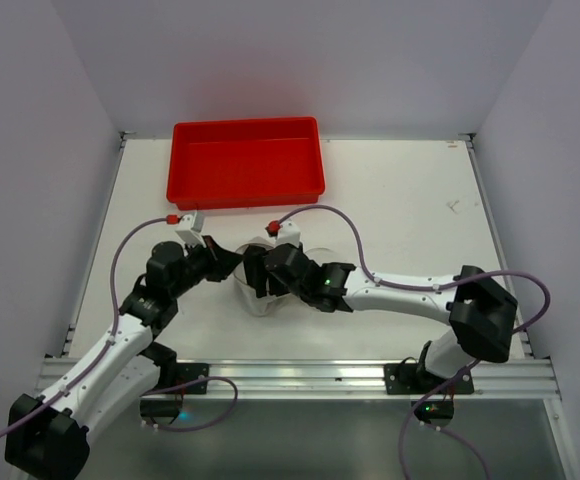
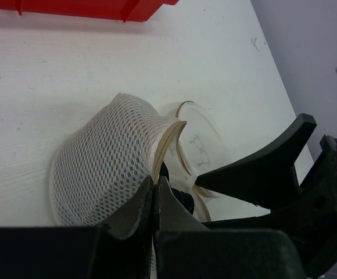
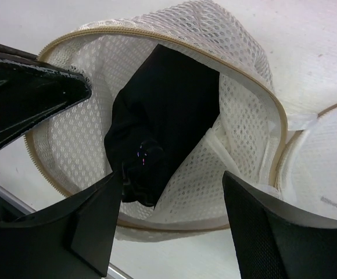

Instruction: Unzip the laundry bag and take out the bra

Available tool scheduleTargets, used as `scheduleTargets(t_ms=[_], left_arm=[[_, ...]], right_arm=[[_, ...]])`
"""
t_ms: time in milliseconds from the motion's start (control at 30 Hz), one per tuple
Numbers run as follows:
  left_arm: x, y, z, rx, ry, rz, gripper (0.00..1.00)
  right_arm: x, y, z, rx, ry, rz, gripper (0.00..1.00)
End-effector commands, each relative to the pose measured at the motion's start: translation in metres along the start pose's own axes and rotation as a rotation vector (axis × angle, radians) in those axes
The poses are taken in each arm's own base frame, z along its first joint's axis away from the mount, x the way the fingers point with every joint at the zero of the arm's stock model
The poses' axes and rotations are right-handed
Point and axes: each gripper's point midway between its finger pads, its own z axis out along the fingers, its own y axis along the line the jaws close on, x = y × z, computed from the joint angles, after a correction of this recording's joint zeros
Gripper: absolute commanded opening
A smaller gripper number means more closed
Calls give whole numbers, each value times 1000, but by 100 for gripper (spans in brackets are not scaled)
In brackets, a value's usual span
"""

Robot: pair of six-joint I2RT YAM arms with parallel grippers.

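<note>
Laundry bag [image 3: 244, 116] sits on the white table [image 1: 410, 200], near the middle and between the two grippers, well apart from the red tray [image 1: 245, 165] at the far side. Mesh pod is tipped on its side, with the mouth wide open toward the right wrist camera. Tan zipper edge [image 3: 282, 128] runs round the opening. Round lid flap [image 2: 200, 145] is folded back flat on the table beside the mouth, attached at one side, and its small dark mark faces up. Bra [image 3: 162, 116] is inside the pod, a crumpled black bundle resting against the lower inner wall, wholly within the rim. Left gripper [image 2: 156, 195] has its fingers pressed together on the zipper rim at the near side of the mouth, pinching the mesh edge and holding the opening up. Right gripper [image 3: 171, 177] is at the mouth of the bag with its fingers spread wide, one on each side of the lower rim. It grips nothing. The left finger [image 3: 99, 221] overlaps the low end of the bra in the wrist view, but contact cannot be told. From overhead both arms reach inward from either side and meet over the bag, hiding most of it; only a patch of white mesh shows below the wrists.
</note>
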Motion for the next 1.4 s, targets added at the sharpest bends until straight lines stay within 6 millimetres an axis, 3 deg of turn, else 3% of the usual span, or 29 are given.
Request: scheduleTargets(t_ms=[0,333,500,600,733,967,1267,1367], left_arm=[[-6,4,-3,-24,-38,12,0],[-1,14,-3,-60,-37,12,0],[-2,21,-4,-100,-49,14,0],[-1,23,-4,-106,-49,14,0],[-1,22,-4,-103,-50,0,0],[1,24,-9,-123,-42,-7,0],[2,34,-8,-171,-52,-28,0],[2,36,-9,-182,-61,-36,0]], right_arm=[[-25,28,3,-83,-57,73,71],[-18,38,21,-112,-51,85,70],[-26,26,14,-79,-110,129,68],[-35,27,5,-101,-146,155,68],[-40,35,11,-83,-132,146,68],[-30,31,35,-25,-120,147,67],[7,31,68,23,-49,110,66],[14,30,73,33,-39,98,61]])
